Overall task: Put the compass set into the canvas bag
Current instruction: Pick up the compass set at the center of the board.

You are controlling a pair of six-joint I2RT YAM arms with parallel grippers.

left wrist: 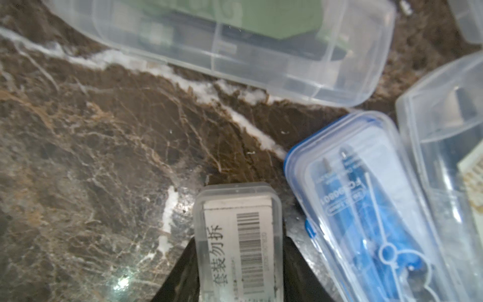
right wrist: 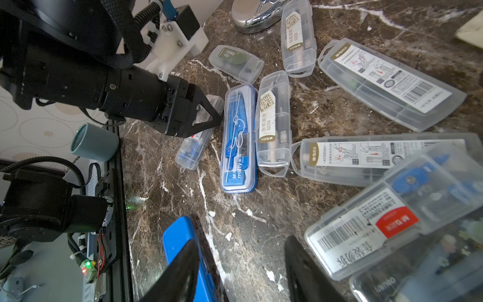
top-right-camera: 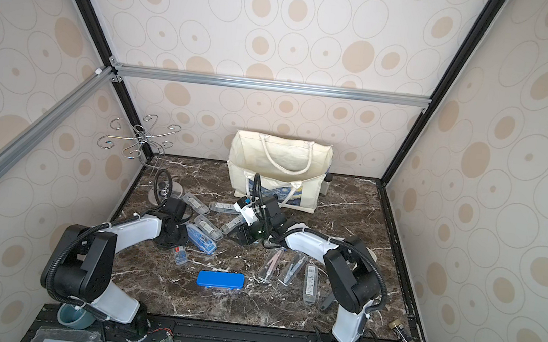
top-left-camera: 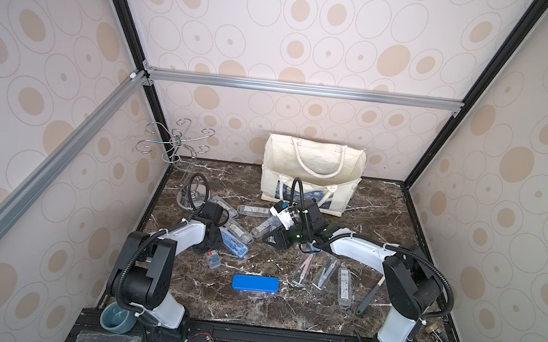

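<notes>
Dark brown marble with white veins covers the table (top-left-camera: 382, 226), inside walls papered in cream with tan ovals. At the back, against the wall, the canvas bag (top-left-camera: 311, 169) stands upright with its mouth open and its rope handles drooping. Clear plastic compass cases lie scattered across the middle.

The left gripper (left wrist: 240, 243) is clamped on one compass set (right wrist: 192, 153), a small clear case with a barcode label. Its black fingers (left wrist: 292, 266) press against both long sides of the case. This set is on the left side of the table, well apart from the bag, and a blue-rimmed case (left wrist: 366, 209) lies just beside it.

The right gripper (right wrist: 241, 240) hovers over the middle with its jaws spread and nothing between them. A blue tin (top-left-camera: 255, 284) lies near the front edge.
</notes>
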